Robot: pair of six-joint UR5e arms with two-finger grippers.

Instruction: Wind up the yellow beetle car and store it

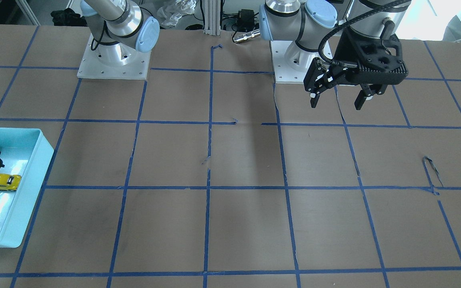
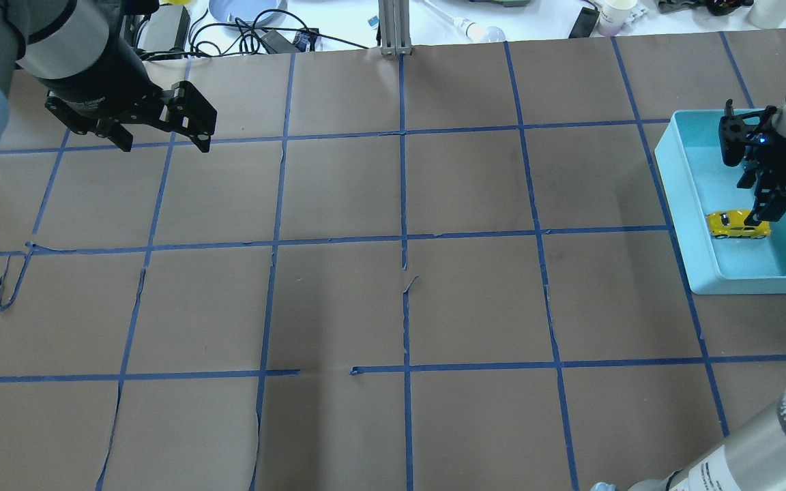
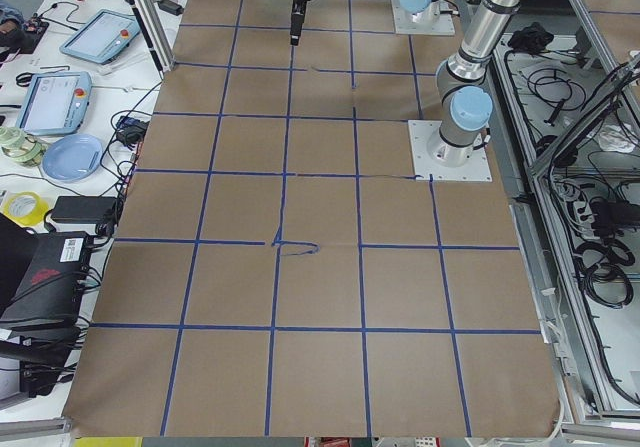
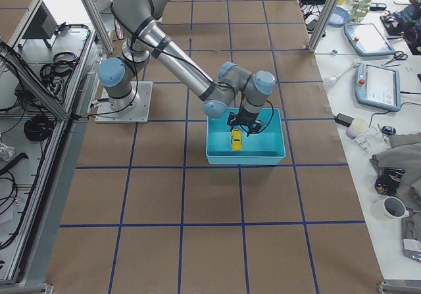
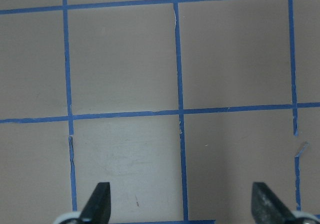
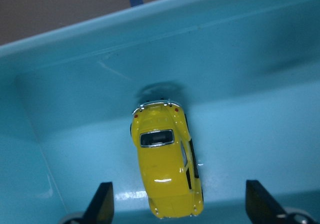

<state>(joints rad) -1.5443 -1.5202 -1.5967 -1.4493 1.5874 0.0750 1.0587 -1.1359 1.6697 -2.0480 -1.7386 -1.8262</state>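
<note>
The yellow beetle car (image 6: 167, 159) lies on the floor of a teal bin (image 6: 200, 48), its rear close to one wall. It also shows in the overhead view (image 2: 737, 225), the front view (image 1: 5, 181) and the right side view (image 4: 236, 139). My right gripper (image 6: 180, 204) hangs just above the car, open, with its fingers wide on either side and not touching it; it also shows in the overhead view (image 2: 768, 211). My left gripper (image 2: 163, 144) is open and empty, raised over bare table far from the bin (image 2: 761, 284); its wrist view (image 5: 180, 209) shows only paper.
The table is brown paper with a blue tape grid (image 2: 403, 245), torn in places. The bin (image 1: 14, 129) stands well in from the table's edge on my right. Both arm bases (image 1: 114, 60) stand at my side of the table. Cables and cups lie beyond the far edge (image 2: 263, 34).
</note>
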